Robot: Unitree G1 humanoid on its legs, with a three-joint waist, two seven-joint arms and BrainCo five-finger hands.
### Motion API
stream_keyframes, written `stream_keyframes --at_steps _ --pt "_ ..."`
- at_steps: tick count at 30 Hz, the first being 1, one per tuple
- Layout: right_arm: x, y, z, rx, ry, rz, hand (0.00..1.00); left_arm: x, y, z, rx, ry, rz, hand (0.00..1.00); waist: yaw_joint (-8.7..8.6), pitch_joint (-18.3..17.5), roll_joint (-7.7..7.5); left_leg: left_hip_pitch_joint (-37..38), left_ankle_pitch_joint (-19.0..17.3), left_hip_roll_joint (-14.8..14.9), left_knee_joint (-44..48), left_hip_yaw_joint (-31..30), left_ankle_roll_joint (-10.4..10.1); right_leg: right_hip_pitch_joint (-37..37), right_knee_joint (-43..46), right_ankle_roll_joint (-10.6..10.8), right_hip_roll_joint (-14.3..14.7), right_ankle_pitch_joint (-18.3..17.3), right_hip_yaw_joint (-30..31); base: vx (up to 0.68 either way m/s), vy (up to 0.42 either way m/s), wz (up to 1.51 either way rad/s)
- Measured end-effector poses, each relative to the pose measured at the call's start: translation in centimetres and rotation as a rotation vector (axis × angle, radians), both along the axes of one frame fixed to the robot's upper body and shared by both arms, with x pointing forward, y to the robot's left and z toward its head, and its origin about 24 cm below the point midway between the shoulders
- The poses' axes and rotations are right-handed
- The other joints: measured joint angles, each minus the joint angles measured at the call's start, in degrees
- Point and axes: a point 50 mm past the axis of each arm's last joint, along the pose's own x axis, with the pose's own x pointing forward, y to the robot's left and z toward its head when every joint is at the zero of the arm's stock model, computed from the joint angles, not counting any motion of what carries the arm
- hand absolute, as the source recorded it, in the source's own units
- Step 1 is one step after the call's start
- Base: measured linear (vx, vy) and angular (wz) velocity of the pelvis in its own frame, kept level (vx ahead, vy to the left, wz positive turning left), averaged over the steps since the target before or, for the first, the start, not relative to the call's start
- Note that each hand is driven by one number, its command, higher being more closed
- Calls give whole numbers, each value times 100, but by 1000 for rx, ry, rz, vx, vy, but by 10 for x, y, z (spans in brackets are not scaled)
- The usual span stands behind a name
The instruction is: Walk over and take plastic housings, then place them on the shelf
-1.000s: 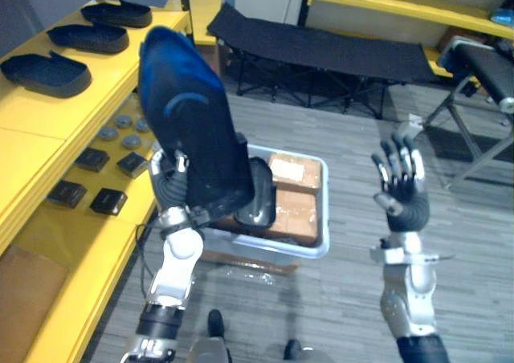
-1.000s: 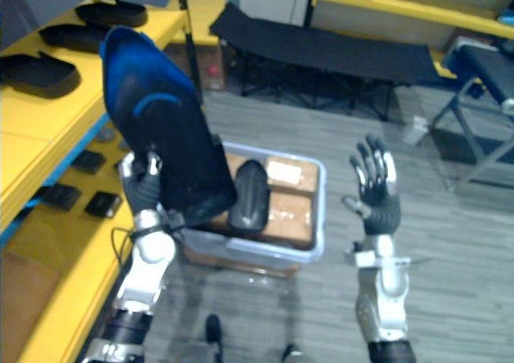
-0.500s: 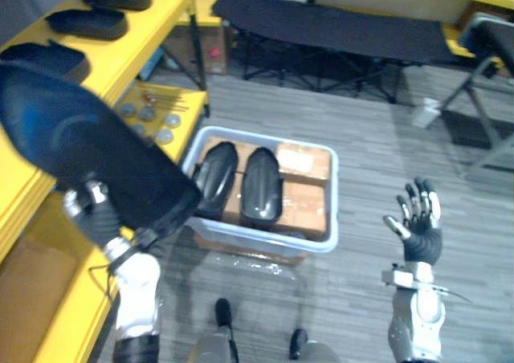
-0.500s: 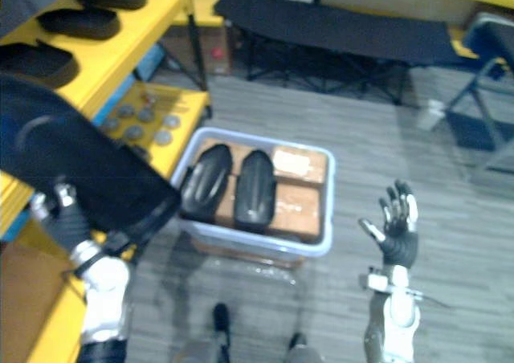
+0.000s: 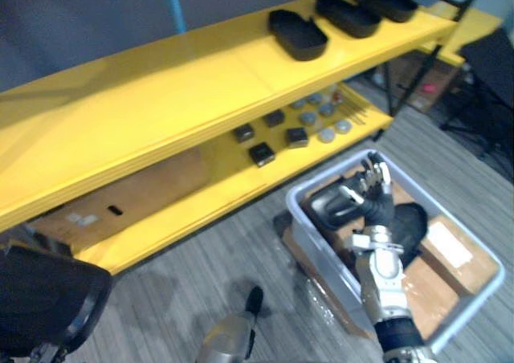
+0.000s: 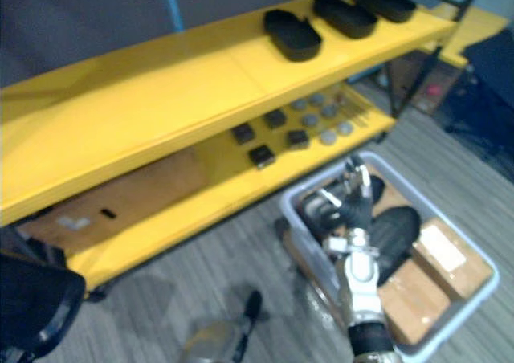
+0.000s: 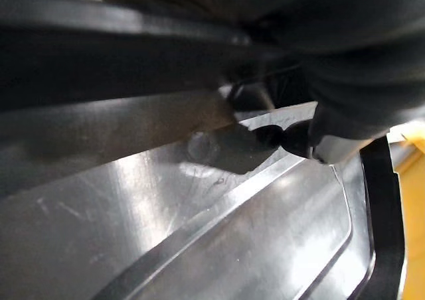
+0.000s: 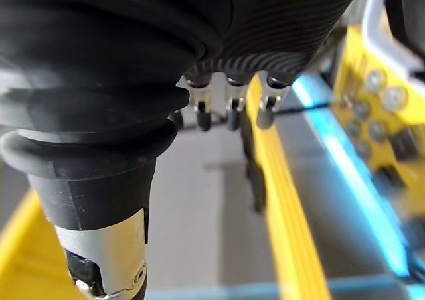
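The large glossy black plastic housing, likely light, stiff and slippery, handles best by its rim, where the left hand pinches it; the right hand hangs spread.

Fairly bright, even light from overhead falls on the yellow shelf's top board, which carries a soft pale sheen along its length. The lower board lies in its shade, darker toward the back. Shadows on the floor are soft. In the left wrist view, broad white glare streaks the glossy dark housing, and its upper part sits in deep shadow. A cyan strip glows brightly in the right wrist view.
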Motion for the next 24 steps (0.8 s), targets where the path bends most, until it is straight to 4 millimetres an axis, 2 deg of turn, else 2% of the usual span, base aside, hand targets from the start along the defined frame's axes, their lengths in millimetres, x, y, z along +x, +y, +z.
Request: stream_keyframes --at_steps 1,4,5,6,7,8,9,10,11,12,15,16,17,18,19,21,22,23,24 --pt "0 -1 -1 1 10 -2 0 3 -1 3 3 -32 -22 100 -28 43 5 -62 -10 -31 62 -19 14 -48 139 -110 1 -97 83 -18 56 76" --pt "-15 -18 -13 17 57 -95 0 22 -4 21 87 -115 -138 100 -274 122 30 -223 -39 -183 251 -579 49 -432 1138 -276 80 39 1425 65 289 131" --pt "-30 -33 -21 22 86 -170 0 38 -6 29 120 -143 -217 100 -356 149 85 -242 -68 -168 204 -806 43 -633 1567 -504 265 149 2005 59 345 180" --pt "-40 -44 -26 26 104 -222 0 49 -7 32 136 -156 -268 100 -467 151 40 -283 -272 -165 99 -778 -86 -736 1633 -646 394 180 2386 231 257 208" --pt "-52 -50 -34 54 124 -275 0 60 -7 41 168 -180 -314 100 -689 140 -448 -798 -701 -405 1385 -316 330 -831 1646 -484 106 61 2805 564 -49 154" --pt "-56 -60 -26 34 81 -307 0 61 -8 38 154 -177 -319 100 -657 238 -229 -954 -1576 -202 2495 -259 299 -815 1938 -143 294 -170 2787 618 -126 101" --pt "-55 -61 -24 40 67 -315 0 65 -8 37 143 -180 -321 100 -673 399 -253 -930 -1538 -249 2544 -281 193 -846 2132 -94 230 -248 2845 542 -211 12" --pt "-55 -61 -23 29 62 -298 0 65 -8 29 102 -150 -315 100 -673 427 -230 -848 -1439 -207 2333 -239 218 -983 2147 9 218 -444 3002 259 -51 -18" --pt "-53 -59 -19 22 39 -281 0 64 -8 27 93 -136 -320 100 -666 440 -214 -823 -1379 -189 2267 -183 266 -1021 2099 2 221 -510 3050 303 -136 -44" --pt "-50 -59 -12 8 -3 -261 0 65 -10 26 85 -132 -329 100 -587 469 -185 -811 -1393 -172 2238 -82 239 -1183 2062 -32 218 -585 3125 276 -175 -42" --pt "-45 -60 -4 -21 -35 -240 0 69 -15 24 54 -156 -367 100 -576 546 -35 -768 -1408 -125 2243 81 252 -1251 1954 -96 212 -729 3132 25 -79 -35" --pt "-43 -59 -1 -23 -50 -235 0 68 -15 25 58 -156 -366 100 -557 560 -38 -805 -1390 -97 2222 171 225 -1242 1791 -111 212 -822 3130 -124 -23 -31" --pt "-43 -59 1 -23 -59 -235 0 67 -15 24 58 -152 -364 100 -558 559 -42 -842 -1377 -99 2222 198 209 -1228 1673 -123 210 -898 3129 -113 -51 -30" --pt "-44 -59 4 -27 -73 -234 0 65 -15 24 63 -141 -360 100 -576 572 -44 -942 -1358 -91 2261 276 188 -1199 1419 -11 190 -1073 3131 -89 -32 -15" --pt "-46 -60 3 -27 -65 -240 0 64 -15 24 65 -138 -360 100 -615 629 3 -958 -1348 -55 2289 298 186 -1197 1395 -52 211 -1073 3111 -64 -36 -8" --pt "-49 -61 -1 -29 -49 -247 0 62 -14 29 85 -149 -354 100 -647 656 -47 -958 -1378 -46 2409 302 229 -1123 1357 -95 225 -1096 3085 30 -37 4" --pt "-50 -61 -1 -28 -46 -251 0 59 -12 33 104 -155 -344 100 -643 680 -108 -962 -1538 -44 2617 318 321 -995 1290 -150 241 -1125 3079 185 -77 1" --pt "-51 -61 -3 -28 -41 -252 0 56 -10 37 122 -160 -334 100 -657 654 -182 -963 -1748 -48 2771 317 286 -864 1312 -123 277 -1053 3085 224 -92 -3" --pt "-51 -62 -2 -30 -42 -253 0 56 -9 37 124 -160 -331 100 -655 647 -195 -965 -1821 -11 2831 296 307 -959 1547 -172 304 -1003 3106 238 -57 5"
